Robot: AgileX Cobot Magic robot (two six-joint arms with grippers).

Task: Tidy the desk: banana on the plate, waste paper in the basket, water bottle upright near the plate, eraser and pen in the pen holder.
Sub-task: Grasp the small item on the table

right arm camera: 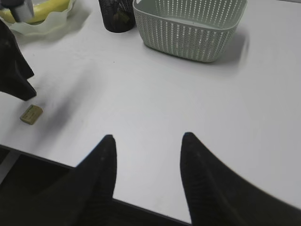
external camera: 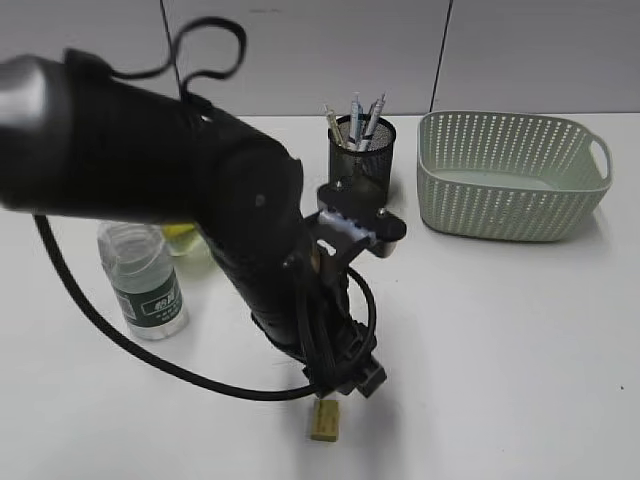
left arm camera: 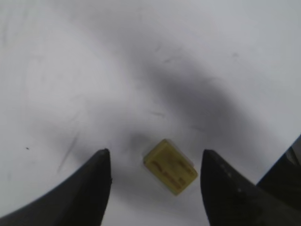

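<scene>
The yellow eraser (left arm camera: 170,166) lies flat on the white desk (left arm camera: 141,56) between the tips of my open left gripper (left arm camera: 155,162), which hangs just above it; the eraser also shows in the exterior view (external camera: 324,420). The black mesh pen holder (external camera: 361,152) holds several pens (external camera: 357,120). The water bottle (external camera: 145,280) stands upright left of my arm. The banana (right arm camera: 47,7) lies on the pale green plate (right arm camera: 51,26). The basket (external camera: 510,175) stands at the back right. My right gripper (right arm camera: 148,141) is open and empty over the desk's front edge. No waste paper shows.
My left arm (external camera: 250,230) fills the middle of the exterior view and hides most of the plate. The desk's front edge (right arm camera: 141,207) runs just under my right gripper's fingers.
</scene>
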